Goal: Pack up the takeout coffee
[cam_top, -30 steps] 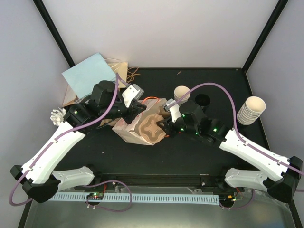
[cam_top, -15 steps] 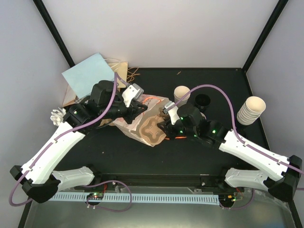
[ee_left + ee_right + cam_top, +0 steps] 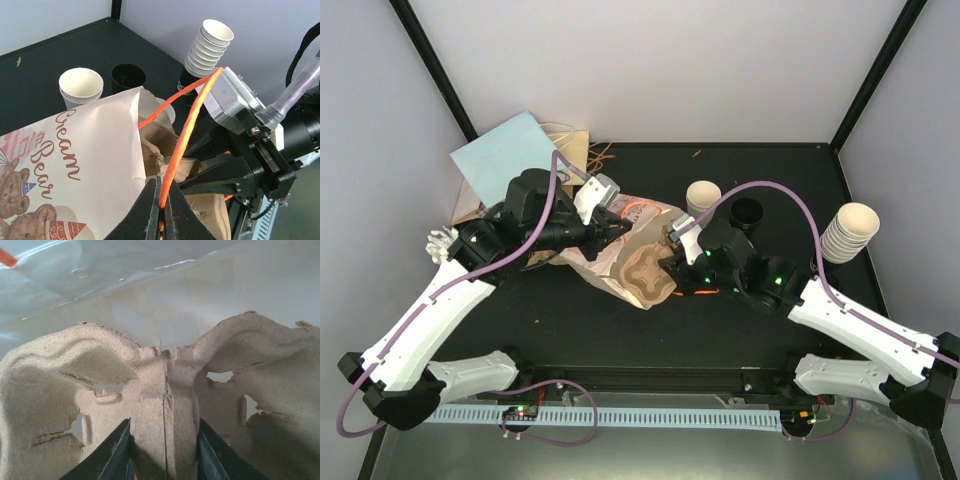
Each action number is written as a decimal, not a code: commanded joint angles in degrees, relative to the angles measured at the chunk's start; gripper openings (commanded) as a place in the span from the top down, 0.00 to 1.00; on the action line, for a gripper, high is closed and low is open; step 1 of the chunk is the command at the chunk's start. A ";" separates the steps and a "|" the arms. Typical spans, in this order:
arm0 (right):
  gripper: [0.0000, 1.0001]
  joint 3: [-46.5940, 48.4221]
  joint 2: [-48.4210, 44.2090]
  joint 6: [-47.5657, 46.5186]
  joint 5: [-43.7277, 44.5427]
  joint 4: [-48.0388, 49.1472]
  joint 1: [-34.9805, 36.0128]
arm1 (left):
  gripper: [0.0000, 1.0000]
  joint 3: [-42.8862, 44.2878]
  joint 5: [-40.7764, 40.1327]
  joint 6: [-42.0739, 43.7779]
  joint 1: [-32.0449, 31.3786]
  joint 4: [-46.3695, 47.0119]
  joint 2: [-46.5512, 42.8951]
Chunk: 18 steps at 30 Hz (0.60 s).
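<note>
Right hand (image 3: 165, 455) is clamping the pulp tray (image 3: 240, 360) by its middle ridge, the tray lying leftward inside the bag (image 3: 75, 150) mouth; left hand (image 3: 161, 194) is pinching the bag's orange handle (image 3: 192, 117).

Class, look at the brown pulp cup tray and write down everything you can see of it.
The pulp cup tray is brown moulded fibre, rough and matt, with rounded cup hollows on either side of a central ridge. Small ragged tears pierce its walls, and a crease runs down the ridge. No cup can be seen in it. Its far part sits inside the mouth of the printed paper bag, which is held up at a tilt. The right gripper pinches the ridge at the near edge.
</note>
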 commanded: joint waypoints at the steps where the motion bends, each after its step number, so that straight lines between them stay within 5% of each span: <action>1: 0.69 1.44 -1.15 -0.77 4.02 -1.42 0.28 | 0.99 2.98 3.18 -1.22 -0.23 3.25 -0.91; 18: 0.69 0.51 -4.23 -3.11 4.75 3.70 0.28 | 0.98 0.89 9.01 -2.84 -0.30 5.86 -0.06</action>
